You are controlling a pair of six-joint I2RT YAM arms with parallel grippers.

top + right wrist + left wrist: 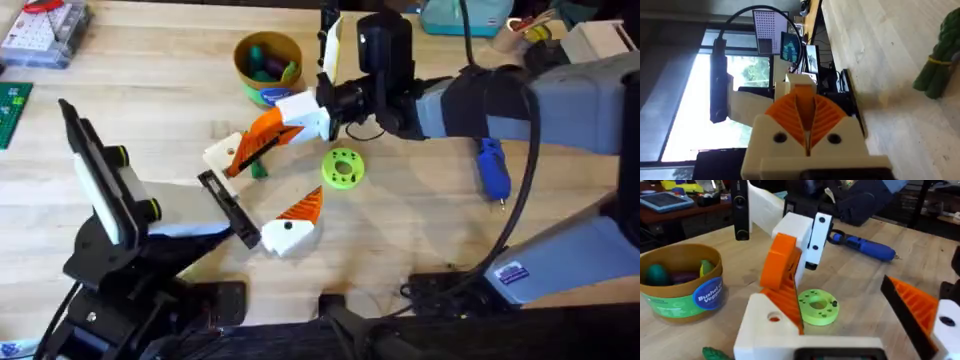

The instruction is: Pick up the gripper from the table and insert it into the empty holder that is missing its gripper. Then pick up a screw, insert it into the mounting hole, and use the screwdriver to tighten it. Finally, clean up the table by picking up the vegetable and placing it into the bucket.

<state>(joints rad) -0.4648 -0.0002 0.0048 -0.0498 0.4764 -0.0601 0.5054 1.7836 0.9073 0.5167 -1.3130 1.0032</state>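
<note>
A finger mounted on the left gripper is just below centre, at about five o'clock from the holder (225,152); it looks like light, stiff printed plastic, so I would judge the blocky white base the place to pinch, since the ribbed orange wedge tapers and could slip. The rest of the left gripper (228,208) sits just at its nine o'clock, and I cannot tell whether it is open; the right gripper (268,133) is closed above the holder. A green disc (342,168) crowds the piece at one o'clock, the vegetable (258,168) at eleven, the bucket (266,66) farther at twelve, the screwdriver (491,168) well apart at three.
</note>
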